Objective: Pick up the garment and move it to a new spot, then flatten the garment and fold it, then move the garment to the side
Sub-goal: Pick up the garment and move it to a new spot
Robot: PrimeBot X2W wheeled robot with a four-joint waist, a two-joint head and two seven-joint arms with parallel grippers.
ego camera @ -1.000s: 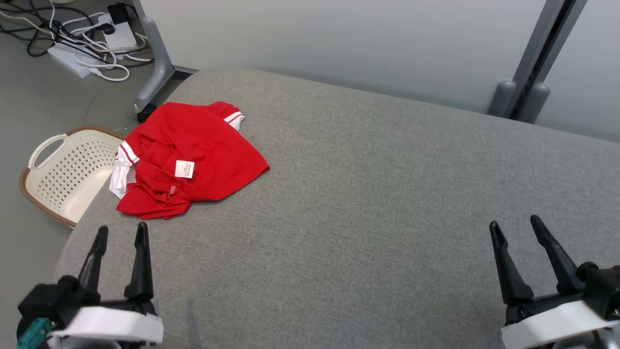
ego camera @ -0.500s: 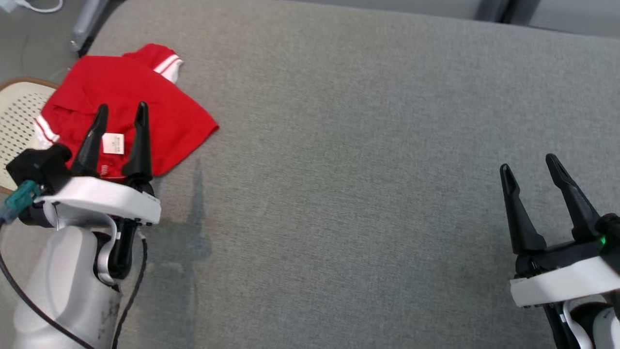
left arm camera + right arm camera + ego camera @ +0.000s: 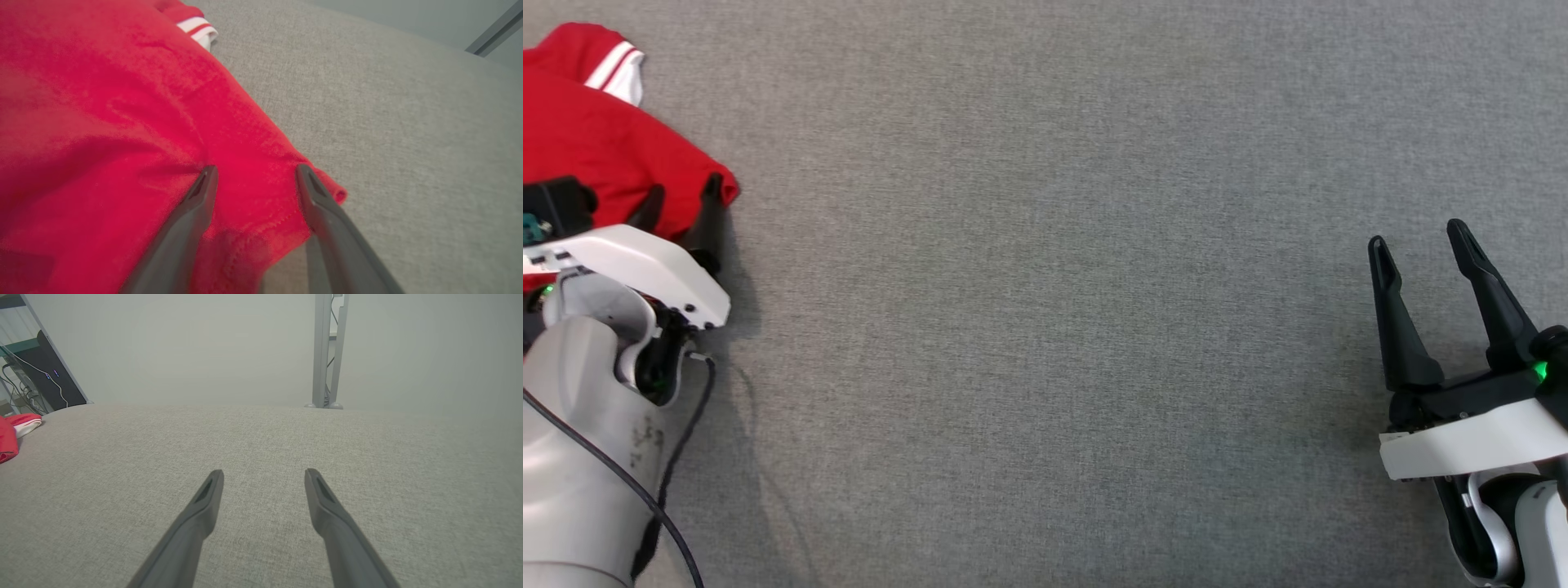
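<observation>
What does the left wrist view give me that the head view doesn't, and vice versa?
Left wrist view: the stitched hem of the garment, lying between the open fingers of the left gripper. Head view: the right gripper, open, above the grey table, well away from the garment. Both: the red garment, its white-striped cuff, the left gripper.

The garment (image 3: 122,102) is seen in bright red throughout, and its cuff (image 3: 621,73) is banded in white with a thin red stripe. The table (image 3: 1045,286) is covered in mid-grey cloth with a fine speckled weave. The fingers (image 3: 1396,327) of the right gripper (image 3: 1417,235) are seen as black from the head and dark grey from the wrist, as are those of the left gripper (image 3: 684,189). The housing (image 3: 1470,445) behind each pair is coloured white, and the left forearm (image 3: 572,490) pale silver-grey. A green light (image 3: 1540,372) is lit at the right wrist. The wall (image 3: 184,347) is pale grey-green, the post (image 3: 327,351) mid-grey.
</observation>
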